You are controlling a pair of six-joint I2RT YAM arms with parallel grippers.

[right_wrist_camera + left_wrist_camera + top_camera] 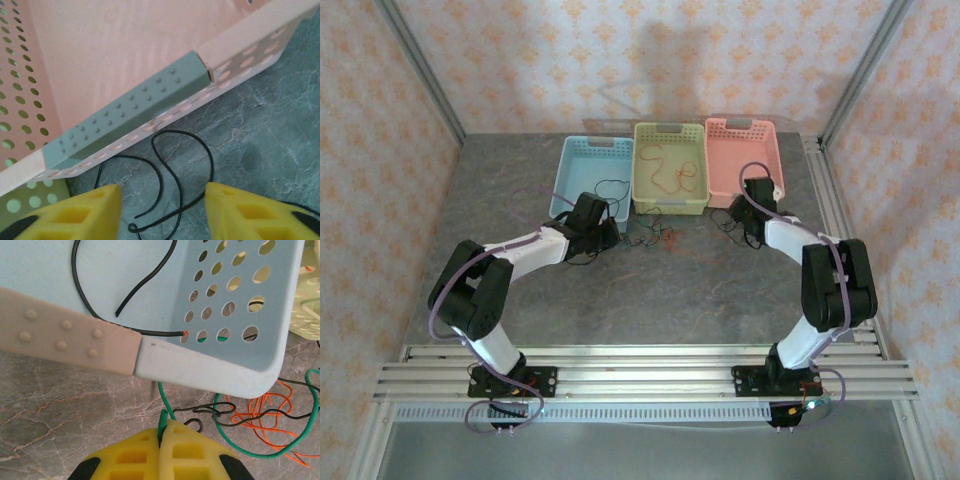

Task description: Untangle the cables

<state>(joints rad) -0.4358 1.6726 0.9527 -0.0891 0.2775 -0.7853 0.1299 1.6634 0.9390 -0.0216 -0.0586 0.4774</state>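
Note:
A knot of thin cables [655,238] lies on the table in front of the baskets. In the left wrist view my left gripper [163,440] is shut on the end of a green cable [260,452]. That cable loops through a black cable [240,412] and an orange cable [260,415]. In the top view the left gripper [610,235] sits at the blue basket's near corner. My right gripper [162,202] stands open low over a loose black cable [175,165] lying between its fingers, just in front of the pink basket [125,50]. From above the right gripper [747,215] is at that basket's near edge.
Three baskets stand in a row at the back: blue [582,150], yellow [670,130] and pink [745,125]. An orange cable [665,170] lies in the yellow one, and a black cable [90,305] lies in the blue basket [225,365]. Patterned walls enclose the table.

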